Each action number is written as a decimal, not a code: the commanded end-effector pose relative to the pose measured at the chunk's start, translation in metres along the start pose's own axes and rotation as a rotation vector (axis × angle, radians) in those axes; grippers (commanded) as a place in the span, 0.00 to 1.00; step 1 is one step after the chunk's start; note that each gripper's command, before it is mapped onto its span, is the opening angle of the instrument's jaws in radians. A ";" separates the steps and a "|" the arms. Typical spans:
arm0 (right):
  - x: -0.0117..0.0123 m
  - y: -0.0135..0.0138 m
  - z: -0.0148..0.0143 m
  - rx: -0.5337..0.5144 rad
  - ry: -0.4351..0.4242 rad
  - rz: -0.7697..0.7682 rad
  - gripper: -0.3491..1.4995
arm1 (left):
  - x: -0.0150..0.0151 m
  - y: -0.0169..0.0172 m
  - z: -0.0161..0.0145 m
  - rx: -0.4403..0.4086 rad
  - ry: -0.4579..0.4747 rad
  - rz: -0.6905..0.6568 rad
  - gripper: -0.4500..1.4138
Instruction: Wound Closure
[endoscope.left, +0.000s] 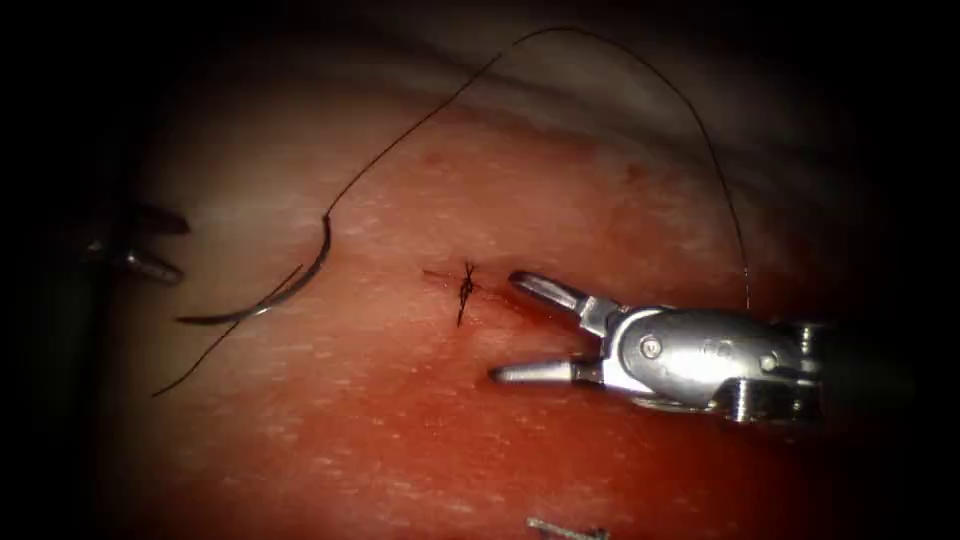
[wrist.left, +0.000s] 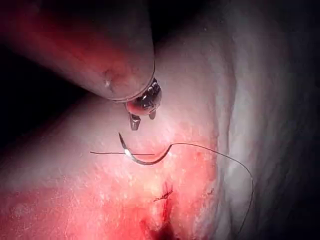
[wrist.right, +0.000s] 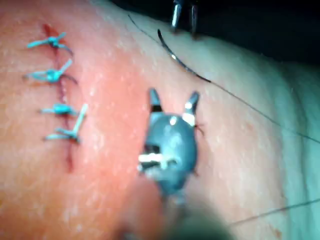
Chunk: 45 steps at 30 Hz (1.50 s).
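Note:
The curved needle (endoscope.left: 285, 285) lies free on the tissue (endoscope.left: 400, 430), left of the cut, with neither tool holding it. Its thread (endoscope.left: 600, 45) arcs up and over to the right, down behind the right tool. A dark knot (endoscope.left: 466, 288) sits on the short cut. My right tool (endoscope.left: 505, 326) stands open just right of the knot, holding nothing. At the far left my left tool (endoscope.left: 155, 243) is open and empty, a little way from the needle. The left wrist view has its jaws above the needle (wrist.left: 145, 159). The right wrist view has the open right tool (wrist.right: 172, 99) and the needle (wrist.right: 182, 62).
A loose thread end (endoscope.left: 225, 340) crosses under the needle's tip. Red fluid (endoscope.left: 560, 320) wets the tissue around the cut. A second cut closed with several blue stitches (wrist.right: 57, 107) lies beside the right tool. The end of one of these stitches is at the near edge.

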<state>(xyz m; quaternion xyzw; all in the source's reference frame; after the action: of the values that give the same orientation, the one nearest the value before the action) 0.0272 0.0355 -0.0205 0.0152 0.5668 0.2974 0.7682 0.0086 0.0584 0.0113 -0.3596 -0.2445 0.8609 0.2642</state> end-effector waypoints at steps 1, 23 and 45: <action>-0.0003 -0.0002 0.0009 0.001 0.002 -0.001 0.82 | -0.0001 0.0006 0.0009 -0.024 0.021 -0.010 0.50; -0.0006 -0.0007 0.0016 -0.007 -0.006 0.002 0.84 | -0.0015 0.0048 0.0050 -0.130 -0.008 0.155 0.05; 0.0002 0.0024 -0.0035 -0.151 0.014 0.731 0.81 | 0.0087 0.0061 0.0108 0.476 -0.050 0.706 0.05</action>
<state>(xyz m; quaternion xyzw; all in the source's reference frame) 0.0219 0.0366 -0.0214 0.1610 0.4985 0.6105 0.5940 -0.0067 0.0568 0.0094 -0.3238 0.1269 0.9375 0.0076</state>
